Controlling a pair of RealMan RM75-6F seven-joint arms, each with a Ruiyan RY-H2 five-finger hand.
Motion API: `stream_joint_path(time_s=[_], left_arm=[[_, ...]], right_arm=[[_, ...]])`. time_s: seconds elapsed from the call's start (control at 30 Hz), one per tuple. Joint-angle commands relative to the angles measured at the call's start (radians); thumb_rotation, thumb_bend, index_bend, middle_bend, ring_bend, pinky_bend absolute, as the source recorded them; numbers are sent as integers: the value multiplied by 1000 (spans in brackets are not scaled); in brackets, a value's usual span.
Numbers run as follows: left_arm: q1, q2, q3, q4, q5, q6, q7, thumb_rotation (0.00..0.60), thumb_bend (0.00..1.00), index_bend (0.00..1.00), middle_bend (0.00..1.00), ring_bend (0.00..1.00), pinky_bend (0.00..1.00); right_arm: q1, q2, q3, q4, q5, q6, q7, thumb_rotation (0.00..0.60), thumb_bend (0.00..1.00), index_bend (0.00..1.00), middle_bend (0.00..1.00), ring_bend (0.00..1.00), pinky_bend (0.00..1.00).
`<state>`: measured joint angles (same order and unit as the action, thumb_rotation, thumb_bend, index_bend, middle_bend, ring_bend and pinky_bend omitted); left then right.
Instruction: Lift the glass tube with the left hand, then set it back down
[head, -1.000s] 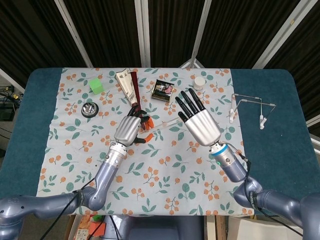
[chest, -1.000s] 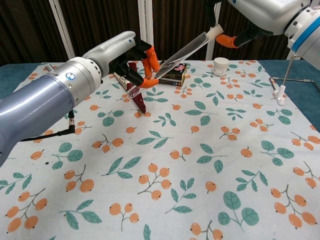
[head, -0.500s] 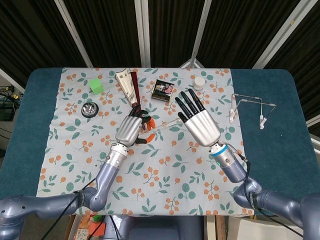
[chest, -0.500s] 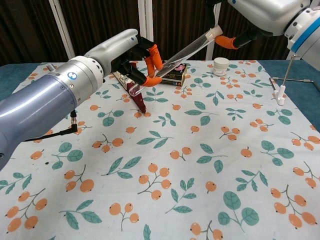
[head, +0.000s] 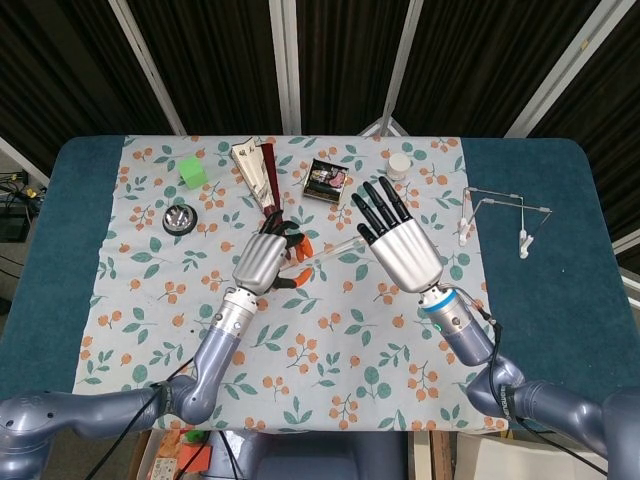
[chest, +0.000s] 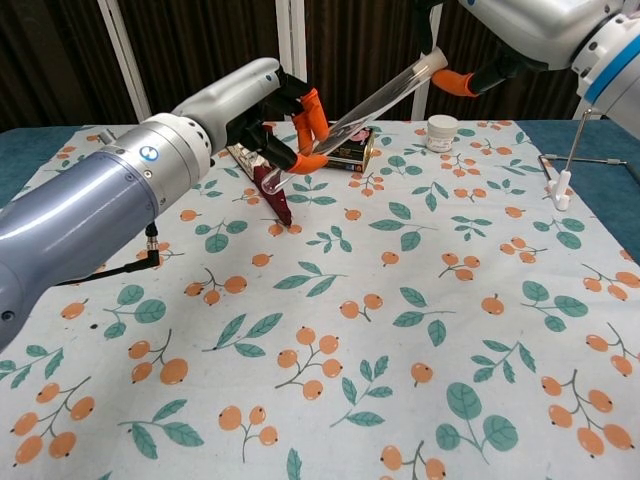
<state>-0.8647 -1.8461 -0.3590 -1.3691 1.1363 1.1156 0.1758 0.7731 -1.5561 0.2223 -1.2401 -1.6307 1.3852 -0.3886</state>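
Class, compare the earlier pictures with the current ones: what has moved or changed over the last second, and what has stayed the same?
The left hand, still gripping the glass tube, has shifted slightly up and rightward, carrying the tube along. The right hand stays spread above the table; nothing on the cloth moved.

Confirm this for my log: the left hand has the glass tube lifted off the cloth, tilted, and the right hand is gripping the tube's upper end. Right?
Not quite. The left hand does hold the glass tube lifted and tilted, but the right hand is not gripping it. The head view shows the right hand's fingers spread, holding nothing, with the tube passing beside it.
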Motion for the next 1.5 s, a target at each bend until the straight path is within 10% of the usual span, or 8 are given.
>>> stream_joint_path(time_s=[0.03,0.33,1.1,1.5], left_arm=[[-1,-2,-2,2,1,1,1,600,534,647,685,222,29],[-8,-20,-10,14,-2,7,2,600,534,647,685,222,29],[-20,-50,-39,35,-5,32,-1,600,541,649,688,222,29],[-3,-34,-21,22,16,40,-16,600,544,649,690,222,29]], right_arm=[[0,0,1,-1,0,0,0,600,433,689,215,0,36],[2,10,3,-5,-8,5,-1,600,433,661,215,0,36],[-11,20,-12,2,-14,5,2,600,432,200,129,0,36],[-28,28,2,-14,51,-32,-28,600,433,243,114,0,36]])
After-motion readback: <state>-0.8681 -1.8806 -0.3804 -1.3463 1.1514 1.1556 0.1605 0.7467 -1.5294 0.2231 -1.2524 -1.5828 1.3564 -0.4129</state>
